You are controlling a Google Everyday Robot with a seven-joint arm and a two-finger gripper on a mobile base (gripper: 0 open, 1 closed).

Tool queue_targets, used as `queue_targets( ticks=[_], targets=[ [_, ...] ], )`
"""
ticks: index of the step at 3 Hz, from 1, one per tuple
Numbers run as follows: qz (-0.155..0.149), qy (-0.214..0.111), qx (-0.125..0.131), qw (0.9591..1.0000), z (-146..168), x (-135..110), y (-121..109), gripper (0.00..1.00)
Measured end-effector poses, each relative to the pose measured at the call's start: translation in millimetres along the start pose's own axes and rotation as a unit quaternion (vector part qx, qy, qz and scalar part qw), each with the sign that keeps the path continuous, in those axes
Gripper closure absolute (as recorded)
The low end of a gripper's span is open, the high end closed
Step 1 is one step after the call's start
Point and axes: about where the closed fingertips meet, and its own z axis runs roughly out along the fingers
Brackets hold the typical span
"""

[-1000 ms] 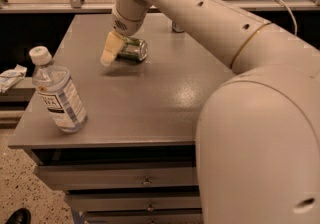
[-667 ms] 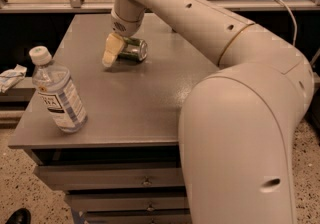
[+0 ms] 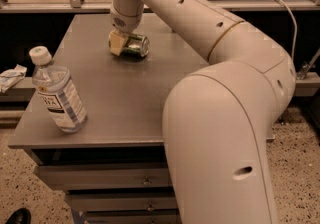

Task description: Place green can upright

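Note:
The green can (image 3: 135,46) lies on its side on the grey table (image 3: 125,98), toward the far left part, with its silver end facing right. My gripper (image 3: 120,42) reaches down from the long white arm and sits over the can's left end, its cream-coloured fingertip (image 3: 116,43) against the can. The far side of the can and the other finger are hidden behind the wrist.
A clear plastic water bottle (image 3: 56,92) with a white cap stands tilted near the table's front left. Drawers (image 3: 100,178) sit under the tabletop. The big white arm covers the table's right half. A crumpled white thing (image 3: 11,76) lies on the ledge at left.
The gripper has come down and in onto the can's left end. The arm's elbow has swung further left across the view. The can has shifted slightly toward the back, and the bottle has stayed put.

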Motion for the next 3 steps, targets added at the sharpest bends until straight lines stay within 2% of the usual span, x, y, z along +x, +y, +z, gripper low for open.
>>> queue_targets(
  ticks=[1,2,3],
  targets=[
    [-0.012,0.0,0.003,0.9999,-18.4,-6.5,2.1,0.8],
    [-0.014,-0.021,0.013,0.9996,-45.8,-1.6,3.0,1.0],
    [-0.016,-0.046,0.018,0.9987,-69.6,3.8,8.3,1.0]
  ],
)
